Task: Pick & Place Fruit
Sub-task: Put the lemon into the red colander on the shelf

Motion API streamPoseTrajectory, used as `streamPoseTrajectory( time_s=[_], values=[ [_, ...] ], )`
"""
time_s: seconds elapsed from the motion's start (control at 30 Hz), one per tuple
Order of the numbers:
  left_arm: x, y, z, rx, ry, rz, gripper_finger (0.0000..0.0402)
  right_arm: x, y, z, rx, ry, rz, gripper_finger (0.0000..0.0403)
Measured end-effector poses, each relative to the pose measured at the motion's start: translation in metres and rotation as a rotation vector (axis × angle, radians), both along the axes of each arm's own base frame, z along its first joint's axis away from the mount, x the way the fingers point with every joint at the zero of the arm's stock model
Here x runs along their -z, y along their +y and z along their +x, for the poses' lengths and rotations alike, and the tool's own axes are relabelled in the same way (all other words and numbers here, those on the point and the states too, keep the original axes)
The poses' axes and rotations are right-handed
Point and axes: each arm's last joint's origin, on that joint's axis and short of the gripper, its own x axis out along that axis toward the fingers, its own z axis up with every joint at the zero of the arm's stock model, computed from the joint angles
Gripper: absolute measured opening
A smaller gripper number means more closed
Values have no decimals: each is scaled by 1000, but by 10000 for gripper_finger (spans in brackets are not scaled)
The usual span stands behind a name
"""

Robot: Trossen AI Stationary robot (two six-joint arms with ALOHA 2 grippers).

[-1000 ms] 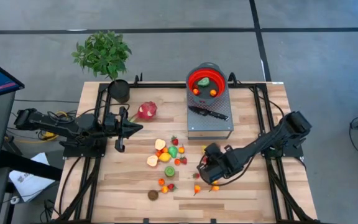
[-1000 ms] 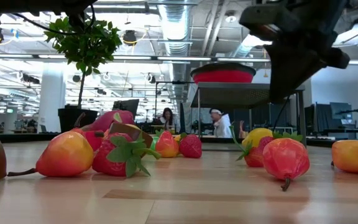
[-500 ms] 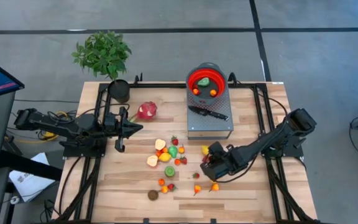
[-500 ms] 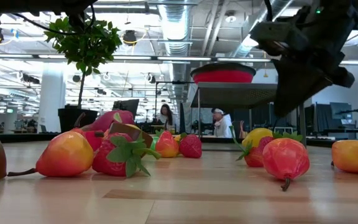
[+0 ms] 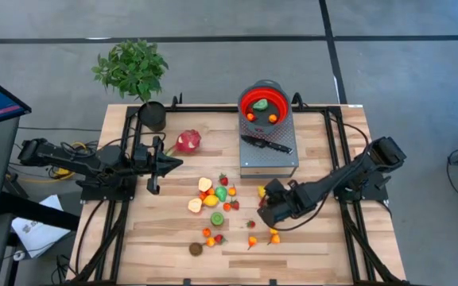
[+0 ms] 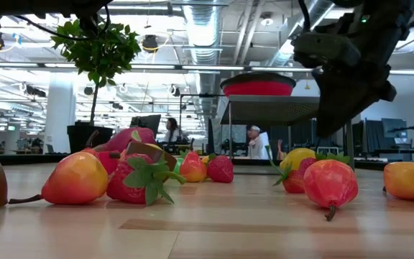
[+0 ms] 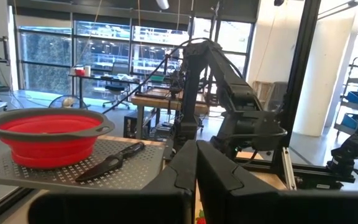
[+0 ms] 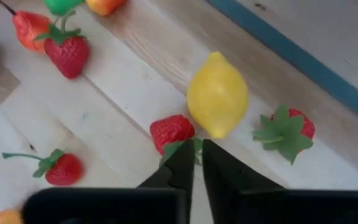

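Note:
Small toy fruits [image 5: 215, 197] lie loose in the middle of the wooden table; a pink-red dragon fruit [image 5: 188, 141] lies farther back on the left. My right gripper [image 5: 265, 214] hangs tipped down over the fruits on the right, open by only a narrow slit. Its fingertips [image 8: 197, 152] stand just short of a red strawberry [image 8: 173, 132], with a yellow lemon [image 8: 217, 93] beyond it; whether they touch the strawberry's leaves I cannot tell. My left gripper [image 5: 177, 164] waits shut above the table's left side.
A red bowl [image 5: 275, 95] with a green and two orange fruits stands on a grey perforated stand [image 5: 270, 161] at the back, next to a black-handled knife [image 5: 265, 144]. A potted plant [image 5: 133, 70] stands at the back left corner. More strawberries [image 8: 286, 129] lie around the right gripper.
My right gripper has sunk a little and shifted slightly toward the table's far edge, rolling its wrist somewhat. An orange fruit near the front that it partly covered now shows. The fruits have not moved.

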Motion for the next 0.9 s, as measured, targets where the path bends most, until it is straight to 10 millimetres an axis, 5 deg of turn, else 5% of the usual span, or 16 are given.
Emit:
streamPoseTrajectory(
  time_s=[0.5,0.7,0.9],
  values=[
    [0,0,0,0,0,0,3,0,-17,7,31,20,41,290],
    [0,0,0,0,0,0,3,6,-23,13,58,20,40,342],
    [0,0,0,0,0,0,3,23,-22,24,52,16,37,351]
  ],
)
